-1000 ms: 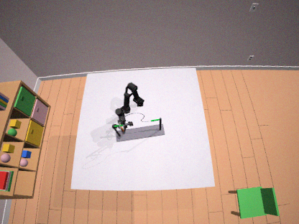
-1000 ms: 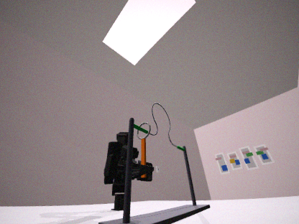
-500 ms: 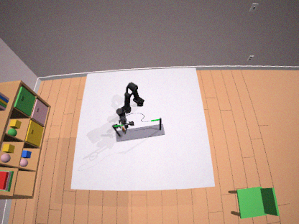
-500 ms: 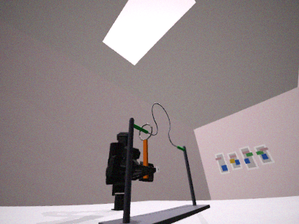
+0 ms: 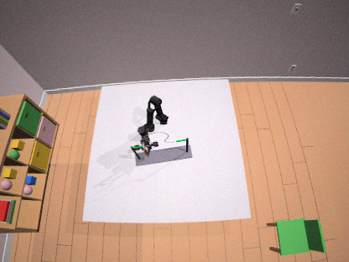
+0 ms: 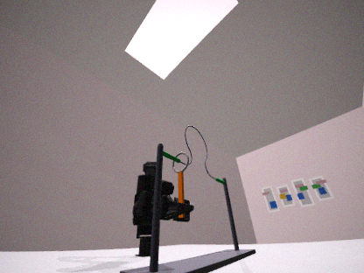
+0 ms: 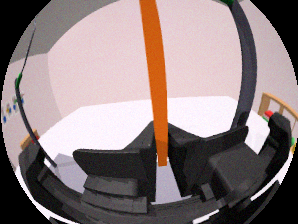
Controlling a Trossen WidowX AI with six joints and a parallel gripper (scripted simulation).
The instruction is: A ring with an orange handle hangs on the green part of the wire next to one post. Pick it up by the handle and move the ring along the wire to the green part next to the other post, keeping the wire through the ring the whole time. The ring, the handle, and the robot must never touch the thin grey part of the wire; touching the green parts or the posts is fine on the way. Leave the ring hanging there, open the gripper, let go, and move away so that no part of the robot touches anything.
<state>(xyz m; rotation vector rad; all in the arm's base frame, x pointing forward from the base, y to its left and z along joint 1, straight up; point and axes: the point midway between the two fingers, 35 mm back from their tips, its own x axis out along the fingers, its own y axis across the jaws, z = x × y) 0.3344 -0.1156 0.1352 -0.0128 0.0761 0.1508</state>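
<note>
The gripper (image 6: 181, 211) (image 7: 156, 123) is clamped on the lower part of the upright orange handle (image 6: 180, 190) (image 7: 158, 75), whose ring (image 6: 174, 168) rises from the handle's twelve o'clock end. In the exterior view the ring is around the wire near the inner end of the green part (image 6: 171, 157) at the nearer post (image 6: 157, 210), though whether it touches the green seems too small to tell. From the ring, the other green part (image 6: 220, 180) lies toward four o'clock, beside the farther post (image 6: 230, 214).
</note>
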